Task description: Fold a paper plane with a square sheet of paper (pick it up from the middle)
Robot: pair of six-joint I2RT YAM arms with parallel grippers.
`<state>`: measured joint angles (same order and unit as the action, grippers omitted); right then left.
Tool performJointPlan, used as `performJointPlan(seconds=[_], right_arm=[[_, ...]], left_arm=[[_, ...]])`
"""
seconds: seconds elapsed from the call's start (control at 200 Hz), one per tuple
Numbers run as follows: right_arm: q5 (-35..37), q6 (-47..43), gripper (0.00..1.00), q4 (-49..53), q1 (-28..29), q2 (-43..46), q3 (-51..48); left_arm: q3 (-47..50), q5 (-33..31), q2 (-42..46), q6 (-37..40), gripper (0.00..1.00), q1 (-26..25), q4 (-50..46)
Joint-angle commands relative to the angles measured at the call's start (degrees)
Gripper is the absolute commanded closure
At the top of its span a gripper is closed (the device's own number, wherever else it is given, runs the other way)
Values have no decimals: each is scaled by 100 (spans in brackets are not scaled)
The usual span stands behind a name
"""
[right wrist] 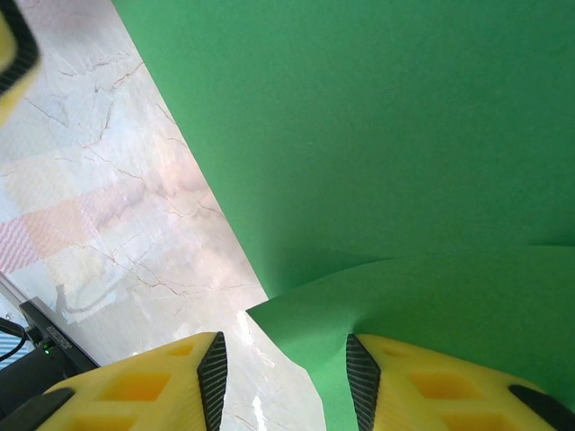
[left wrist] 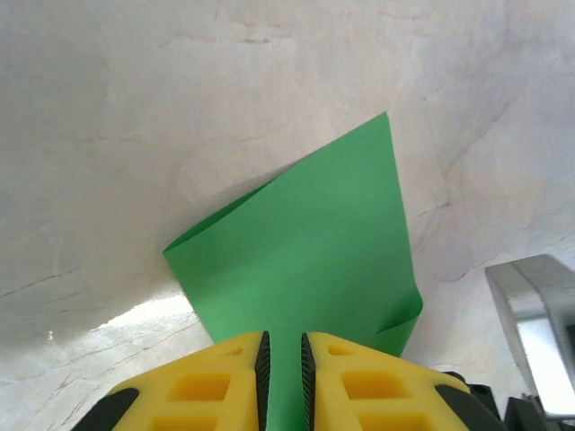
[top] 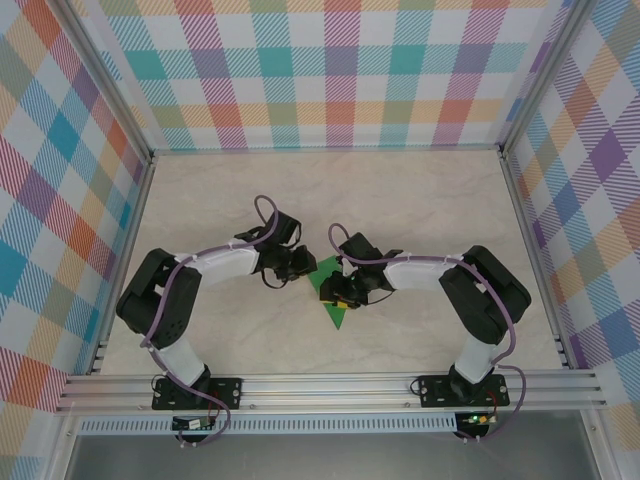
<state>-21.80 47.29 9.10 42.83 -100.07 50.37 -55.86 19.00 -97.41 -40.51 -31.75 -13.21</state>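
Marbled tabletop (top: 420, 200) lies beneath curling smooth green paper (left wrist: 314, 251), left hand (left wrist: 283, 364) slightly open above it; right hand (right wrist: 283, 377) spread apart.

The paper (left wrist: 314, 251) is plain bright green. The left gripper (left wrist: 283, 359) and right gripper (right wrist: 286, 364) are yellow with black pads. The table (top: 420, 200) is cream marble with grey veins, and the walls (top: 330, 70) are pastel plaid.

Pale marble-patterned table (top: 420, 200) carries one item near its middle — a sheet of green paper (top: 335, 312), one side curling off the surface.
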Motion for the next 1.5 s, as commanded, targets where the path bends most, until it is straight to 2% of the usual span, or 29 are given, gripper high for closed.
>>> performJointPlan(seconds=[0.0, 0.115, 0.305, 0.415, 0.605, 0.805, 1.0, 1.495], right_arm=[[291, -71, 56, 309, 25, -178, -132], [282, -88, 59, 211, 24, -141, -222], [265, -158, 70, 142, 24, -110, -325], [291, -185, 75, 161, 24, -124, -352], [365, -254, 91, 289, 24, -156, -370], [468, -331, 99, 440, 22, -151, -351], [484, -330, 100, 468, 23, -160, -352], [484, -281, 100, 417, 23, -165, -370]], left_arm=[[59, 359, 104, -126, 81, 46, 92], [143, 728, 112, -176, 81, 37, 313], [248, 1055, 195, -233, 83, -31, 421], [308, 1089, 220, -229, 85, -94, 407], [464, 1192, 240, -315, 90, -223, 451], [547, 1255, 196, -378, 95, -443, 461], [533, 1151, 7, -423, 100, -646, 479], [390, 842, -341, -308, 100, -789, 200]])
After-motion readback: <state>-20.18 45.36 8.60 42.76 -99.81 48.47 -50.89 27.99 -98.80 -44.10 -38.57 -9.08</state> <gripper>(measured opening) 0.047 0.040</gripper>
